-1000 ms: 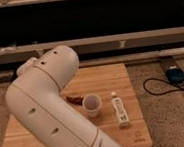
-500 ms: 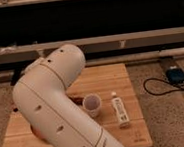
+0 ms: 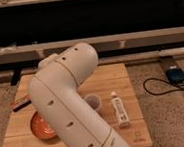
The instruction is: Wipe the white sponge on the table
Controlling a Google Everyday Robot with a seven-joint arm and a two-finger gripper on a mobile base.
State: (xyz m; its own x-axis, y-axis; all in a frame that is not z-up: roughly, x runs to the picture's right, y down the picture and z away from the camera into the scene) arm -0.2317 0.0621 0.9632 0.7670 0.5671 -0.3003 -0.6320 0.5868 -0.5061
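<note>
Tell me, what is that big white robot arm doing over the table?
The big white robot arm is bent over the wooden table and blocks much of it from view. Its gripper is hidden behind the arm, so you cannot see it; it is shut. The white sponge it is meant to wipe with is not visible either. On the table you can see an orange plate, a small cup, a white bottle lying down and a dark box at the left edge.
</note>
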